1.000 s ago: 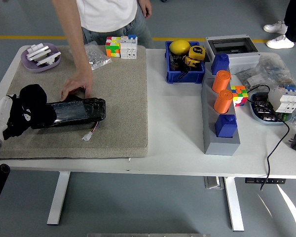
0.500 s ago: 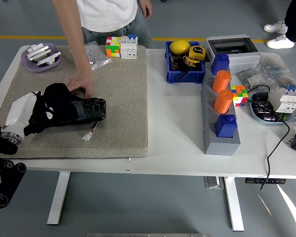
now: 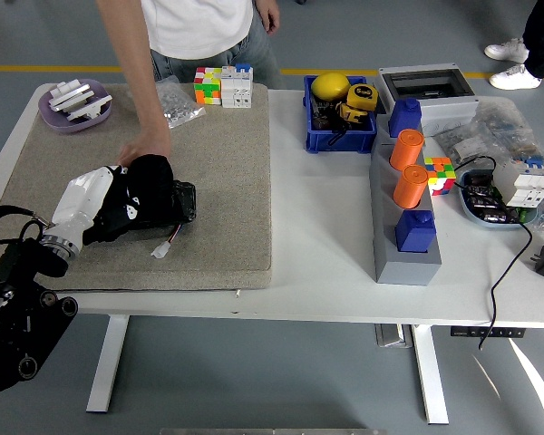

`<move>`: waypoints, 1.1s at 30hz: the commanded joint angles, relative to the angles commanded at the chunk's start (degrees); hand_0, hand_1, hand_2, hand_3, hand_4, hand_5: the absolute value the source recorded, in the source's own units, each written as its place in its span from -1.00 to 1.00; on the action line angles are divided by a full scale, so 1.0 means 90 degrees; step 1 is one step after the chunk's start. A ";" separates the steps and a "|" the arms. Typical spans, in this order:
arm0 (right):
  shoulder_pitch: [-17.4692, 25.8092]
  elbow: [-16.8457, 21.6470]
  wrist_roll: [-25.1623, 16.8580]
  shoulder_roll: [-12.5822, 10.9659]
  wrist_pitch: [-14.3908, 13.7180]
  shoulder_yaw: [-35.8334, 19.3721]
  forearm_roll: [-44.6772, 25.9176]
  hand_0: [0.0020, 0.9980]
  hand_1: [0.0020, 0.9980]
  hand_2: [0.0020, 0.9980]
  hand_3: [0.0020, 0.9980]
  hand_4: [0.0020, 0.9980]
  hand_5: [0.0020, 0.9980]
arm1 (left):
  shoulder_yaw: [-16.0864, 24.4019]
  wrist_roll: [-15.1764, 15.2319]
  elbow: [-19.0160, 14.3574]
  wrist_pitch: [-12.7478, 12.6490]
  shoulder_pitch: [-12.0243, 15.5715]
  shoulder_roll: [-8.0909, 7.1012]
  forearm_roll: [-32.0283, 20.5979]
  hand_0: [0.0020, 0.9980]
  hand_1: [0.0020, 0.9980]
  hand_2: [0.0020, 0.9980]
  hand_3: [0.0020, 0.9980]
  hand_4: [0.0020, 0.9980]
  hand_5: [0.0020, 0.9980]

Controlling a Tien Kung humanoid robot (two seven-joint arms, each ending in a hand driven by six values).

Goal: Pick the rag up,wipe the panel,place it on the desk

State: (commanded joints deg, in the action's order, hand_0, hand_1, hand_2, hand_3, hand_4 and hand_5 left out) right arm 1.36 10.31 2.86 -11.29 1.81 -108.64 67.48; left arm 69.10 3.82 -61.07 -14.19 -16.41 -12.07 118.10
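The black rag (image 3: 143,195) lies bunched on top of the black panel (image 3: 177,204), which sits on the beige mat (image 3: 218,181) toward the bench's (image 3: 326,281) left side, nearer the front edge than the back. The left hand (image 3: 118,204) is pressed down on the rag, its fingers wrapped in the cloth and clutching it; half a second ago hand and rag covered the panel's left end, and now they have slid to the right so that only the panel's right end shows. A person's hand (image 3: 145,145) rests at the panel's far edge, touching the rag's top and standing directly behind the wiping path. A small white connector (image 3: 163,249) lies on the mat just in front of the panel. Toward the back left corner sit a purple dish (image 3: 72,104) and a clear bag of parts (image 3: 177,104), with puzzle cubes (image 3: 222,86) at the mat's back edge. The mat to the right of the panel is bare up to its right edge, and the white strip beyond it is open before the blue bin (image 3: 340,127) and the grey tray (image 3: 408,227) of orange cylinders (image 3: 408,168).
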 joint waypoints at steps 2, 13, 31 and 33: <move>0.0000 0.0000 0.0000 0.0001 0.0000 -0.0007 0.0004 0.54 0.26 0.36 0.23 1.00 0.13 | -0.0121 -0.0015 -0.0043 0.0005 -0.0019 0.0026 -0.0025 -0.48 -0.58 0.07 -0.21 -1.00 -1.00; 0.0026 0.0000 0.0006 -0.0028 0.0011 0.0044 -0.0024 0.54 0.26 0.36 0.23 1.00 0.13 | -0.0586 -0.0124 -0.0325 0.0038 -0.0059 0.0091 -0.0037 -0.48 -0.58 0.07 -0.21 -1.00 -1.00; 0.0028 0.0000 0.0005 -0.0025 0.0014 0.0071 -0.0034 0.55 0.26 0.36 0.23 1.00 0.13 | -0.0532 -0.0116 -0.0230 0.0031 0.0034 0.0098 -0.0069 -0.48 -0.56 0.06 -0.20 -1.00 -1.00; 0.0031 0.0000 0.0001 -0.0025 0.0017 0.0061 -0.0022 0.55 0.26 0.36 0.23 1.00 0.13 | -0.0443 -0.0118 -0.0214 0.0031 0.0056 0.0084 -0.0025 -0.48 -0.56 0.06 -0.20 -1.00 -1.00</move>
State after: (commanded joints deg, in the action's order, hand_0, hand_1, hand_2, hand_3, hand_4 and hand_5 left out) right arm 1.65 10.31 2.87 -11.52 1.96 -108.09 67.29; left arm 65.12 2.76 -63.00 -13.91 -15.91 -11.31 117.88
